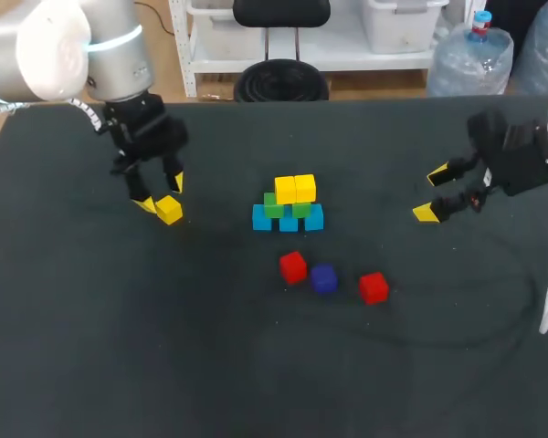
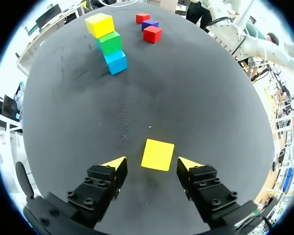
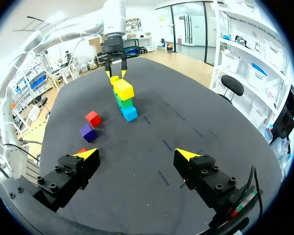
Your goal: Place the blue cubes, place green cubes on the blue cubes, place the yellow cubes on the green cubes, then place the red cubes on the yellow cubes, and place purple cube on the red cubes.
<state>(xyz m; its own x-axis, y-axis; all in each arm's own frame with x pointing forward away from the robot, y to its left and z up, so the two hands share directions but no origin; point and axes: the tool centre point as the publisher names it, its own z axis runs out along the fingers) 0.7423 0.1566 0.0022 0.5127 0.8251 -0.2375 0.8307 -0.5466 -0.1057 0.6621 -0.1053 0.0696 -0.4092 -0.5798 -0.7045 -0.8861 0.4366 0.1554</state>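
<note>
**Head view, clock face centred on the stack (image 1: 289, 205).** The stack stands near the middle of the black table (image 1: 91, 365). It has three blue cubes (image 1: 289, 222) in a row on the tabletop, two green cubes (image 1: 274, 204) resting on them, and two yellow cubes (image 1: 285, 190) on top.

At about 9 o'clock, well apart from the stack, the left gripper (image 1: 160, 194) is poised over a loose yellow cube (image 1: 169, 211). The left wrist view shows its fingers spread wide to either side of that cube (bare table is visible in the gap on each side), so it has hold of nothing.

At about 6 o'clock lies a red cube (image 1: 293, 266), with the purple cube (image 1: 323, 278) just beside it. A second red cube (image 1: 374, 287) lies near 5 o'clock. At 3 o'clock, well apart from the stack, the right gripper (image 1: 432, 193) hangs above the table, wide open and empty.
</note>
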